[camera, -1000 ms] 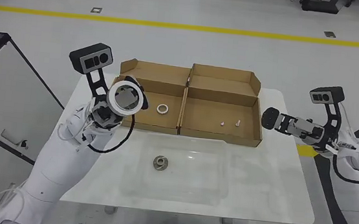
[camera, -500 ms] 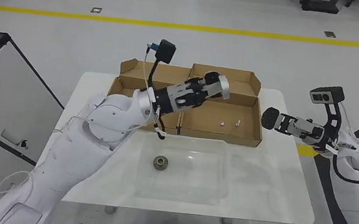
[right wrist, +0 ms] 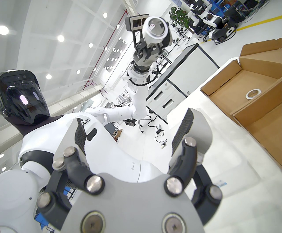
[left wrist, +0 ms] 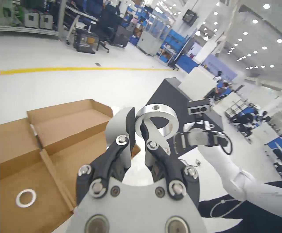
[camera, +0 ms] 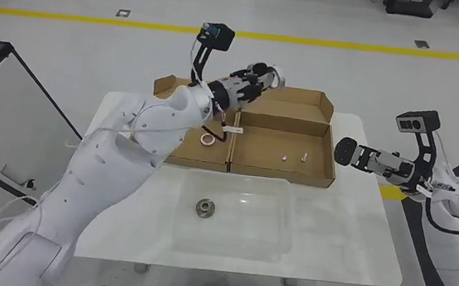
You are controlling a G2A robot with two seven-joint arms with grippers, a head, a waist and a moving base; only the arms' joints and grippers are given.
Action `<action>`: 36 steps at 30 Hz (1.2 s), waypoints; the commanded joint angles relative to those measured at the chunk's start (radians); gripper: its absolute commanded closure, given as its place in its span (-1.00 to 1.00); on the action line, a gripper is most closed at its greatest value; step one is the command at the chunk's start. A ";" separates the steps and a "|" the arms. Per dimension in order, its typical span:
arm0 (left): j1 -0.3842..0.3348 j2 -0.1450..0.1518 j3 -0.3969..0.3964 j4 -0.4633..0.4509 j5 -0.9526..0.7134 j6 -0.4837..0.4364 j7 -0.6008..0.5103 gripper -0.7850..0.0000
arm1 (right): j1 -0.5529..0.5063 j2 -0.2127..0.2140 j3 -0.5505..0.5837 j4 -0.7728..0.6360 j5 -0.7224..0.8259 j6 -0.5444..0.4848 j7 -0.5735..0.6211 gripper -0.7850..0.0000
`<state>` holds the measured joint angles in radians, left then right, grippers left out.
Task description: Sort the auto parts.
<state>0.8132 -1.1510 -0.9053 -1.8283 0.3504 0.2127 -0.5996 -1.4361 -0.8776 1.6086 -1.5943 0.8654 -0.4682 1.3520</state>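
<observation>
Now:
- Since half a second ago the left gripper (left wrist: 137, 128) has swung from above the right brown cardboard box (camera: 271, 147) to behind its rear flap; the right arm is unchanged.
- Counts: one left brown cardboard box (camera: 220, 155) holding one flat white washer (camera: 208, 138); one clear plastic tray (camera: 246, 228) holding one dark round metal bushing (camera: 204, 208); the right box holding two small silver pins (camera: 284, 157).
- Left gripper clamped on one silver metal collar ring (left wrist: 169, 128), one finger through the bore, held in the air.
- Right gripper (right wrist: 132, 123): fingers wide apart, empty, just beside the right box's outer wall.
</observation>
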 commanded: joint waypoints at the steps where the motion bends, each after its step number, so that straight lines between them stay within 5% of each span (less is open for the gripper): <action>1: -0.019 0.005 0.004 0.010 0.086 0.039 -0.080 1.00 | 0.000 0.000 0.000 0.000 0.000 0.000 0.000 -1.00; 12: -0.035 0.029 0.040 0.019 0.402 0.096 -0.448 1.00 | 0.000 0.000 0.000 0.000 0.000 0.000 0.000 -1.00; 36: -0.128 -0.025 0.174 0.363 0.604 0.123 -0.661 1.00 | 0.000 0.000 0.000 0.000 0.000 0.000 0.000 -1.00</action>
<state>0.6818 -1.1764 -0.7294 -1.4783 0.9454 0.3346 -1.2542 -1.4361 -0.8776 1.6086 -1.5943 0.8654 -0.4682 1.3520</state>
